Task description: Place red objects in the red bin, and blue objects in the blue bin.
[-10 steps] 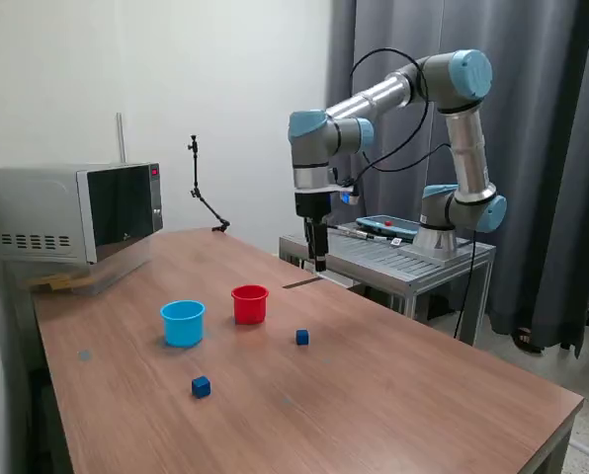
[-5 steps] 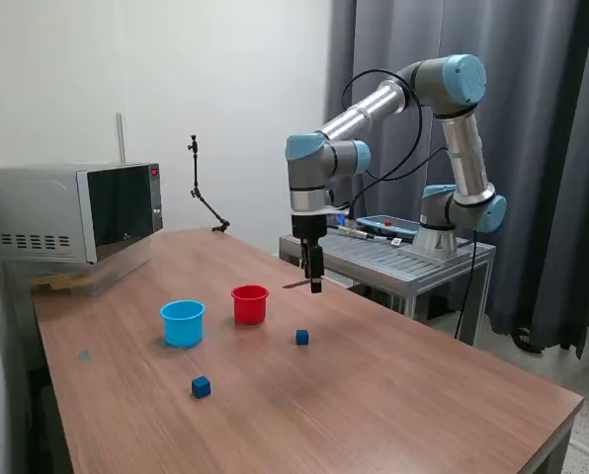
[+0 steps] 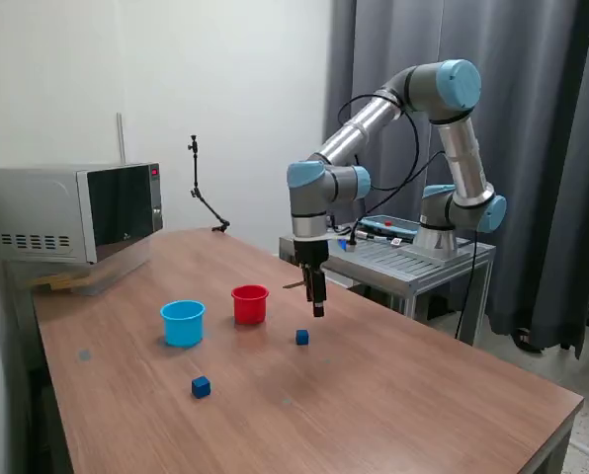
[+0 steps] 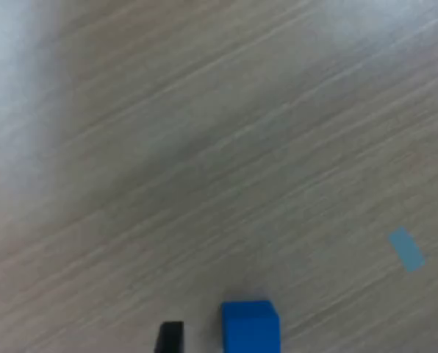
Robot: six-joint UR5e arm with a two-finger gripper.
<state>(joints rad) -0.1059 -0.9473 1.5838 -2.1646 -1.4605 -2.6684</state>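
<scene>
Gripper open, empty, above blue cube nr red cup.

White wall, grey curtain, microwave.

UR5e arm: silver-grey tubular links, joint housings capped in light blue, with a thin black cable looping loosely along the outside of the upper links. The wrist end carries a narrow black gripper, slim and dark along its whole length in the exterior view. In the wrist view only the black tip of one of the fingers shows clearly at the picture's edge, flat-ended, and a second dark sliver sits at the far corner; no markings or screws can be made out.
</scene>
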